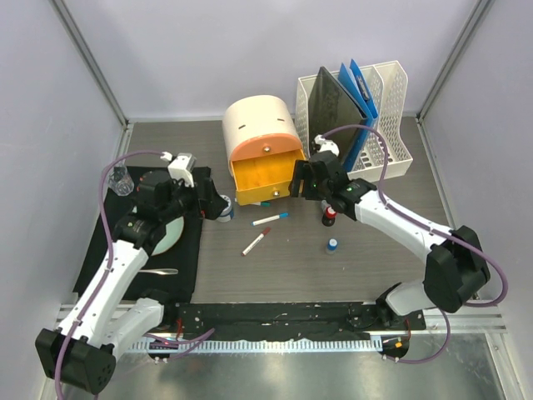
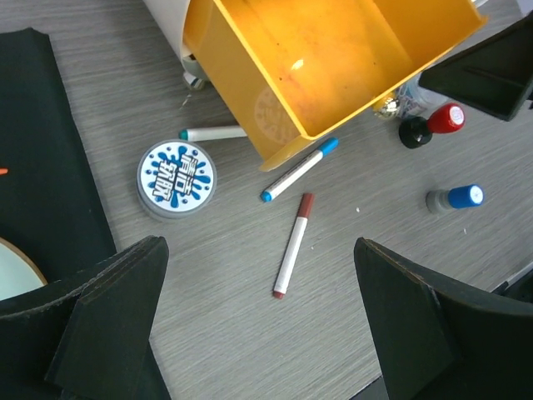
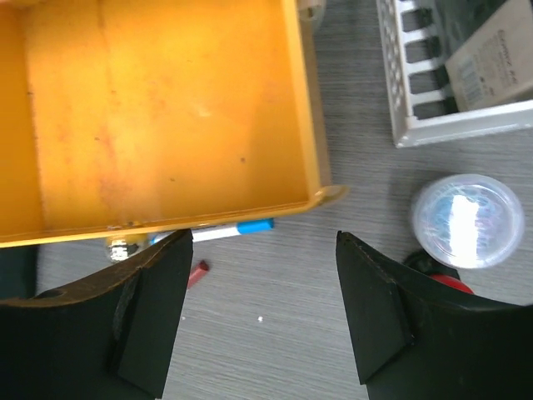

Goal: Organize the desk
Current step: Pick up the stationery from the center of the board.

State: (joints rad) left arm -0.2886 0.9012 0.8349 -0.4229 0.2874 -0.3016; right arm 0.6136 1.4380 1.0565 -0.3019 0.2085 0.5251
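Hovering over the desk point(image 1: 366, 267), which spans the scene under both arms, we see left gripper point(image 2: 256, 247) w/ jaws wide apart above a red pen point(image 2: 291, 250); right gripper point(image 3: 262, 242) jaws apart too, empty, prob. by the orange drawer point(image 3: 166, 108).

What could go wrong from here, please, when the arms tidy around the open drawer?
The green-tipped marker lies right against the front of the orange drawer, so pushing the drawer could jam or roll it. The red-capped bottle stands close to the right fingers and might be knocked over.
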